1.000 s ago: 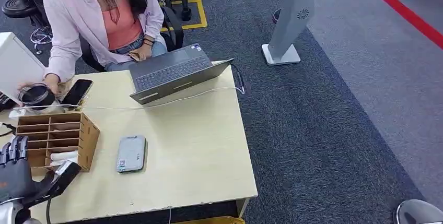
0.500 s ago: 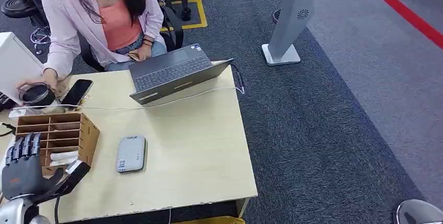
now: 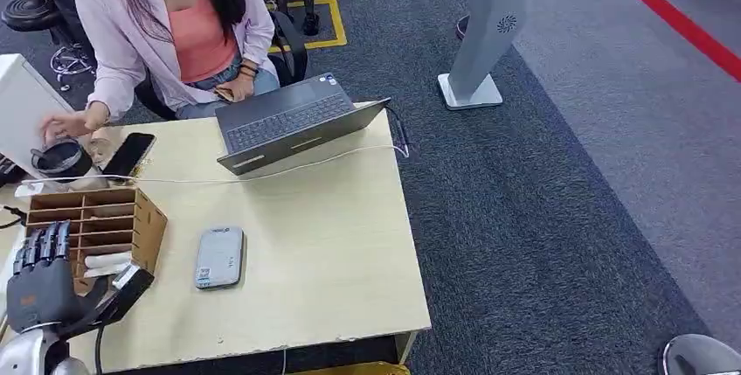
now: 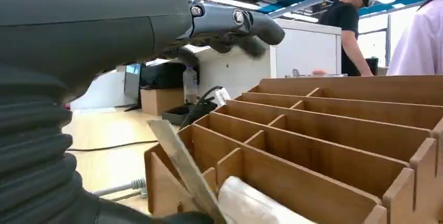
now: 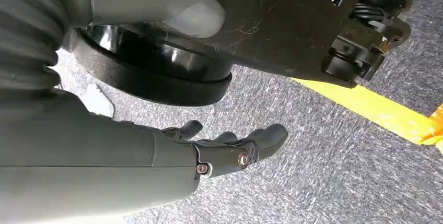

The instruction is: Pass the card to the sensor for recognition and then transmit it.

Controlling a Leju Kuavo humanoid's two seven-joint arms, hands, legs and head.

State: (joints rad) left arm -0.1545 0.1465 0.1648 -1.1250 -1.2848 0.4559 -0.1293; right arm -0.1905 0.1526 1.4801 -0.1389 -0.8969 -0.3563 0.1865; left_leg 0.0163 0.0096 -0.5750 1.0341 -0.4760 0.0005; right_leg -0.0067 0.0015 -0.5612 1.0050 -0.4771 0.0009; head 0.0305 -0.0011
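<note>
At the tabletop's near left corner the left hand stands with its dark fingers straight and spread upward against the near end of the wooden rack; the thumb reaches toward a card tilted at the rack's near corner. In the left wrist view that card is a pale slanted strip meeting the thumb at the picture's edge, where the contact is cut off, so whether it is pinched cannot be told. A white rolled item lies in the nearest compartment, half out of frame. Just right of the rack lies a grey sensor, flat and apart from both. The right hand hangs over the carpet, fingers loosely apart and holding nothing. Along the far edge sit a laptop, a phone, and a person whose blurred hand touches a dark round object.
</note>
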